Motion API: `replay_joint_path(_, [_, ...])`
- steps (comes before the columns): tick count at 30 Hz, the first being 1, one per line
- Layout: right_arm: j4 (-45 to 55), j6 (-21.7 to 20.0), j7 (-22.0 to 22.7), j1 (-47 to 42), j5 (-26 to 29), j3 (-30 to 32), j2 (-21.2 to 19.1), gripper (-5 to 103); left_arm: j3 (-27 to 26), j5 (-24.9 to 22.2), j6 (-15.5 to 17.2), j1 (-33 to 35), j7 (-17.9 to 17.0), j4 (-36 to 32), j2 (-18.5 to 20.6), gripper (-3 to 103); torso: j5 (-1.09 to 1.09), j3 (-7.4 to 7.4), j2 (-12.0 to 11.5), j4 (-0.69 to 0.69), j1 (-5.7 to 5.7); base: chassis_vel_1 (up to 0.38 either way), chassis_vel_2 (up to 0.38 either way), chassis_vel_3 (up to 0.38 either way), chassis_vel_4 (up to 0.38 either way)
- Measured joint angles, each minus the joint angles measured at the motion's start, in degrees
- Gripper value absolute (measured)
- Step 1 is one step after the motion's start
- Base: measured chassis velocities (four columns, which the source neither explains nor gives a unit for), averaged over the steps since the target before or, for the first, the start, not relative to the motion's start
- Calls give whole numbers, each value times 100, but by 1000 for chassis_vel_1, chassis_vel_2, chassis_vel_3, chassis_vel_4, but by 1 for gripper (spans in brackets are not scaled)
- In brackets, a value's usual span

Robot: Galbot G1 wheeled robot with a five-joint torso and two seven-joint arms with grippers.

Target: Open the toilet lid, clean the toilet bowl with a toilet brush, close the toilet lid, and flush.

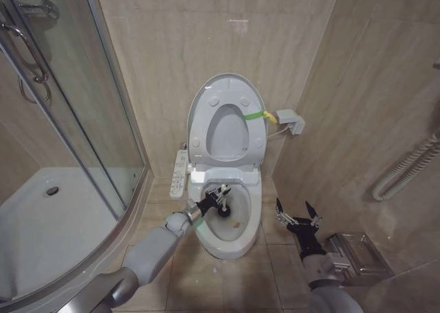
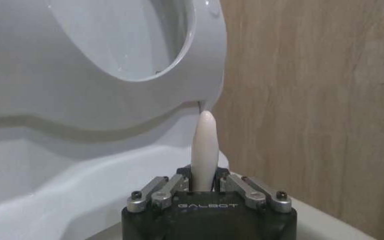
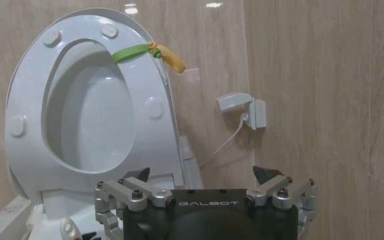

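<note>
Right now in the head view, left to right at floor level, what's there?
Shower tray → button panel → left gripper holding the toilet brush over the toilet bowl → right gripper, open beside the bowl → metal holder.

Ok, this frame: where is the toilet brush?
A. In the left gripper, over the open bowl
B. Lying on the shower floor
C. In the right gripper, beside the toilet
A: the left gripper is shut on the toilet brush, whose dark head hangs over the toilet bowl.
</note>
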Motion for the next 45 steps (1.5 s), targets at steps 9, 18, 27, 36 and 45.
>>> replay_joint_path(9, [0,0,-2,0,0,0,0,100,-304,204,-122,-96,118,549,-287,20,-1,0,0,0,0,0,0,0,0])
replay_joint_path(18, [0,0,-2,0,0,0,0,100,-383,435,-142,-181,-39,92,-566,20,-1,2,0,-2,1,0,0,0,0])
replay_joint_path(27, [0,0,-1,0,0,0,0,100,36,461,139,229,-520,-865,-492,20,-1,1,0,-1,0,0,0,0,0])
replay_joint_path(36, [0,0,0,0,0,0,0,100,215,357,103,309,-567,-1165,-353,20,-1,1,0,1,0,0,0,0,0])
replay_joint_path(45, [0,0,0,0,0,0,0,100,456,322,231,-88,-687,-1398,-600,20,0,1,0,-2,1,0,0,0,0])
